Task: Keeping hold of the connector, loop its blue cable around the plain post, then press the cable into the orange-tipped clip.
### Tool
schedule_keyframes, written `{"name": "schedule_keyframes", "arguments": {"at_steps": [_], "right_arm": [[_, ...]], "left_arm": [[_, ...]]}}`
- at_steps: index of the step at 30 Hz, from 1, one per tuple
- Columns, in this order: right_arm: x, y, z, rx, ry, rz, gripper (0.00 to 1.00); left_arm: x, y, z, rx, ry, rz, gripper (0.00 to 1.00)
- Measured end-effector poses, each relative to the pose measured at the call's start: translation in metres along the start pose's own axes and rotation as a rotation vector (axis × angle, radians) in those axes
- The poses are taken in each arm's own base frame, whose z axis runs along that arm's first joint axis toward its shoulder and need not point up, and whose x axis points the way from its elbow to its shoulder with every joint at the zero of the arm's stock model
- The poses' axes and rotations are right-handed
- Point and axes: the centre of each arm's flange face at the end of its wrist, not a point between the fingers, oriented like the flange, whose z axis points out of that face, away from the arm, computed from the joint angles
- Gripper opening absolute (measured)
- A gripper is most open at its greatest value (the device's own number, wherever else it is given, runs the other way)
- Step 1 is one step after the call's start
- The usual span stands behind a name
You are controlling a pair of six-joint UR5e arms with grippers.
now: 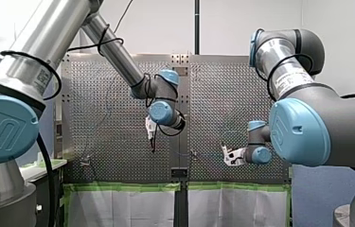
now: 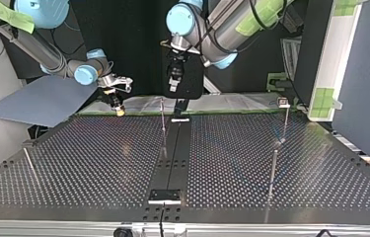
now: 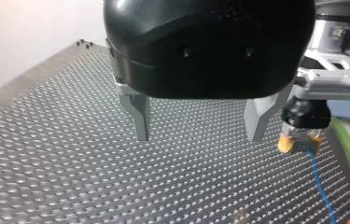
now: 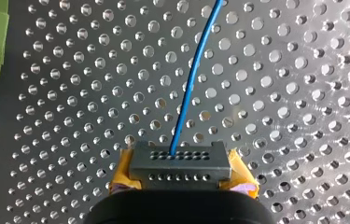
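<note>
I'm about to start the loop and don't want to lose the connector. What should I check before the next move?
1. Grip on the connector: ok, clamped between the yellow pads of my right gripper.
2. The blue cable leaves the connector without a kink: ok.
3. My left gripper open and empty: ok.
4. My left gripper apart from the cable: ok.
5. Path to the plain post free: cannot tell; I cannot pick it out.
6. Cable not yet in the orange-tipped clip: cannot tell.

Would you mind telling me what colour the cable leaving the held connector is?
Blue; the cable shows best in the right wrist view, leaving the grey connector.
</note>
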Motion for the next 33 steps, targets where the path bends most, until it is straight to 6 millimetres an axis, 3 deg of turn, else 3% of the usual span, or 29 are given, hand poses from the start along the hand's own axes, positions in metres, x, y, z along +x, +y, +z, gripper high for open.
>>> {"name": "schedule_keyframes", "arguments": {"at_steps": [14,24,33], "right_arm": [[0.001,-0.005,0.0,0.008,0.001,0.009,0.0],[0.001,-0.006,0.0,0.009,-0.001,0.018,0.0],[-0.002,0.008,-0.002,-0.025,-0.014,0.031,0.0]], "left_arm": [[-0.02,0.005,-0.044,0.042,-0.065,-0.041,1.0],[-0.03,0.019,-0.083,0.053,-0.072,-0.043,1.0],[-0.037,0.037,-0.11,0.046,-0.083,-0.034,1.0]]}}
